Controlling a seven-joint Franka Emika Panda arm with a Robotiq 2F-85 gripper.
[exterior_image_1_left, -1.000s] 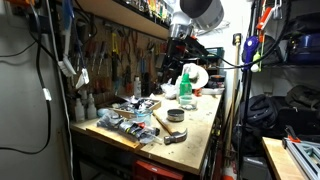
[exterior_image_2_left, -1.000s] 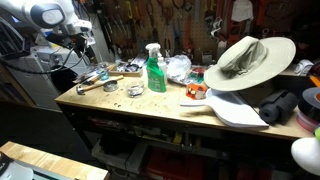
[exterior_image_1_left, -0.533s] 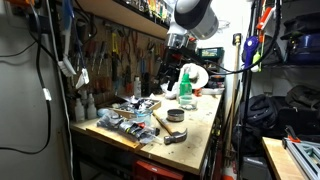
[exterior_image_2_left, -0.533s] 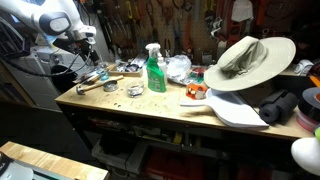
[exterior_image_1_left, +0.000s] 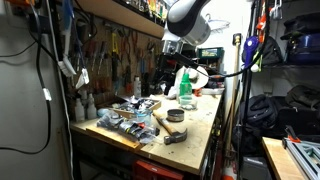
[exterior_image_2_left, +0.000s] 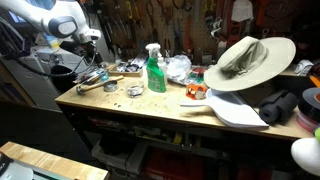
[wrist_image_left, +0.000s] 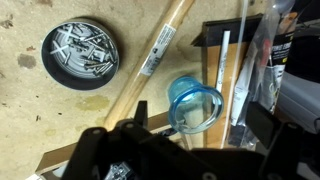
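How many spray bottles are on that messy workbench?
1: the green spray bottle stands upright near the middle of the workbench. Clutter at the back may hide others.

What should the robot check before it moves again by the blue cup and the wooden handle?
1. Jaws open, nothing in them: ok.
2. Blue cup in the wrist view, just ahead of the jaws: ok.
3. Room beside the cup: not ok, since the wooden handle lies close beside it.
4. Tin of screws apart from the cup: ok.
5. Green spray bottle stands far off along the bench: ok.
6. Height of the jaws above the bench: ok, well clear of it.
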